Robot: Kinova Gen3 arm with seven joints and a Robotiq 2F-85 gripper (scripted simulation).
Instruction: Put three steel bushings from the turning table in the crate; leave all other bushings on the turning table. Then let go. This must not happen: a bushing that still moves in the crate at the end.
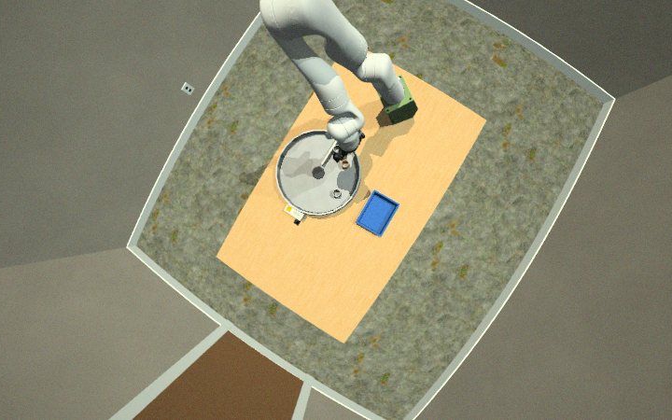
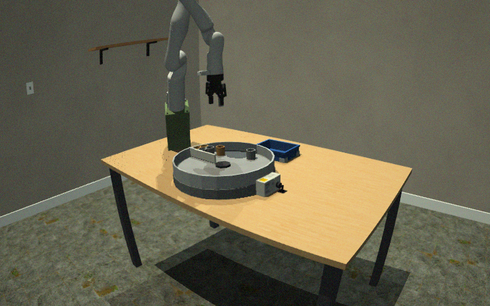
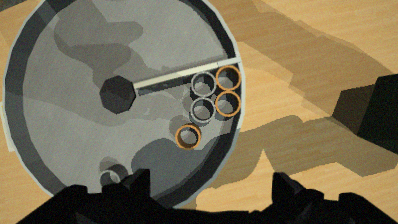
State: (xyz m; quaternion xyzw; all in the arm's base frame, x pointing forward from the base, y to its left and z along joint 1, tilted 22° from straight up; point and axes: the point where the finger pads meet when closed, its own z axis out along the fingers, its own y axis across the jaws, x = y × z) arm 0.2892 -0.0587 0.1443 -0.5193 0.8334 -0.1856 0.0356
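On the wooden table [image 2: 315,205], the round turning table [image 2: 201,179] holds six small rings. One steel bushing [image 2: 250,154] stands alone near the rim. One brown bushing [image 2: 220,149] stands by the divider bar [image 3: 180,77]. Two gray and two brown ones crowd together past the bar. Farther back, the blue crate [image 2: 279,149] has nothing inside. High above, the gripper [image 2: 216,99] hangs spread wide, pinching nothing.

— Where's the round grey turning table [image 2: 186,171]?

— Centre of the exterior view, on the rectangular wooden table [image 2: 327,198], with the blue plastic crate [image 2: 291,151] just right, behind it.

— And the grey steel bushings [image 3: 203,84]?

— On it, two near the centre and one at the lower left in the wrist view.
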